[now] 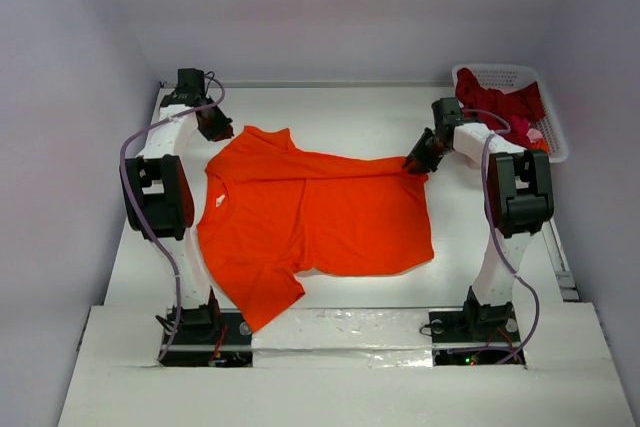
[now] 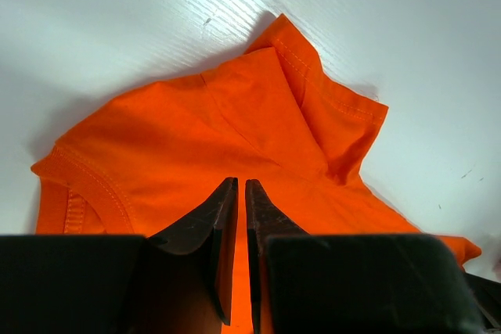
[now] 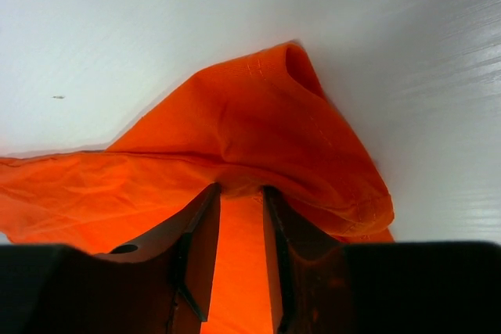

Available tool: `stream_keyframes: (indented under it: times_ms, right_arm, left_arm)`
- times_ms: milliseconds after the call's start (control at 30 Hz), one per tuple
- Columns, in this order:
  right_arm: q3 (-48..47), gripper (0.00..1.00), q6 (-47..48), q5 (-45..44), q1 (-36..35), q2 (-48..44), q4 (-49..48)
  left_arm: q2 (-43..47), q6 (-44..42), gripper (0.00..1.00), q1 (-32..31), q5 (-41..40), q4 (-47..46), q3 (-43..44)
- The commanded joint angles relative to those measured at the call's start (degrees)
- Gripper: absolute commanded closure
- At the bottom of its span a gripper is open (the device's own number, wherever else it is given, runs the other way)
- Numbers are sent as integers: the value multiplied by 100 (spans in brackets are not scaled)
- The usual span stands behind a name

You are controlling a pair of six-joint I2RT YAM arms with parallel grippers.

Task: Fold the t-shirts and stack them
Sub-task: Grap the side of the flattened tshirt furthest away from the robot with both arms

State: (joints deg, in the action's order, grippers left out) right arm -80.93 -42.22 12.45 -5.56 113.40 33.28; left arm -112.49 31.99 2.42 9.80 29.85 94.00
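1. Nearest you, the orange shirt's (image 1: 320, 217) near sleeve (image 1: 262, 299) lies loose toward 7 o'clock, close to the near edge of the bench (image 1: 330, 107). If you carry the far edge over toward 6 o'clock, I judge this sleeve could drag or bunch and spoil the fold.
2. The shirt lies mid-bench, mostly flat. Its long axis runs from 9 to 3 o'clock, with the neck toward 9 and the hem toward 3.
3. Along the far edge, the left claw (image 1: 217, 128) at 10 o'clock hangs shut and empty above the cloth by the far sleeve. In its wrist view, only a sliver of orange shows between the fingers (image 2: 207, 220). The right claw (image 1: 416, 163), between 2 and 3 o'clock, is closing on the far hem corner.
4. The right claw's bite looks shallow, so a quick pull could slip the cloth free. Lifting one side ahead of the other would skew the crease.
5. Farthest off, at 2 o'clock, the white basket (image 1: 556, 143) holds the crimson shirts (image 1: 500, 102). A wide swing of the right arm could snag it.
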Motion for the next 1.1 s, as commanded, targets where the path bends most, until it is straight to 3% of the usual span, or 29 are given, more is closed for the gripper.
stream_keyframes:
  times_ms: [0,233,733,1067]
  right_arm:
    - [-99,71,-67,47,46,85,-129]
    - [-213,100,-15,-5,46,94,-93]
    - [-1592,100,460,-252,46,15,504]
    - [-2787,100,829,477,46,629,855]
  left_arm:
    - [429,-8,94,31,83,39,75]
    - [456,-26,93,31,74,30,57]
    - [438,-35,94,84,57,48,128]
    - [350,44,94,84,92,-5,154]
